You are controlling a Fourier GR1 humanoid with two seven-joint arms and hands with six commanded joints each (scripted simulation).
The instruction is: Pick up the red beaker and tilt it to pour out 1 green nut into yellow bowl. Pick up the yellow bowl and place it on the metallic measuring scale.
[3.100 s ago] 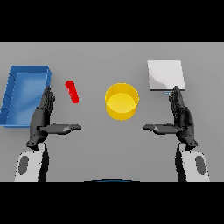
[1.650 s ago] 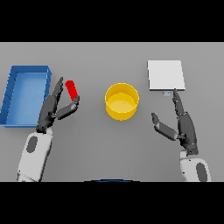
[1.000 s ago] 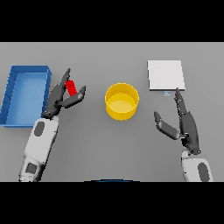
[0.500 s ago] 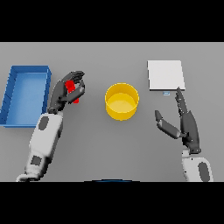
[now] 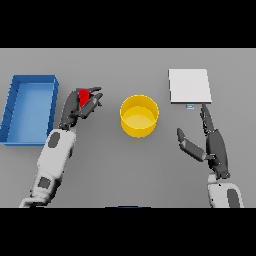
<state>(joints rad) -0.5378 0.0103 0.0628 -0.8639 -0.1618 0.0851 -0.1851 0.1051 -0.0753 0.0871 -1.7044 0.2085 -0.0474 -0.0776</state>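
The left hand (image 5: 79, 107) has its fingers and thumb curled round the red beaker (image 5: 84, 95), which sits at about ten o'clock from the table's (image 5: 125, 165) middle; only the beaker's upper part shows above the dark fingers. The blue tray (image 5: 14, 97) lies at nine o'clock of the beaker, just beside the hand but not touching it. The yellow bowl (image 5: 139, 116) stands at three o'clock of the beaker, near the centre, apart from both hands. The scale (image 5: 189, 86), a pale square plate, lies at two o'clock of the bowl, well apart from it. The right hand (image 5: 212, 145) hovers at four o'clock of the bowl and at six o'clock of the scale, fingers straight and pointing towards the scale, thumb spread to the side, holding nothing
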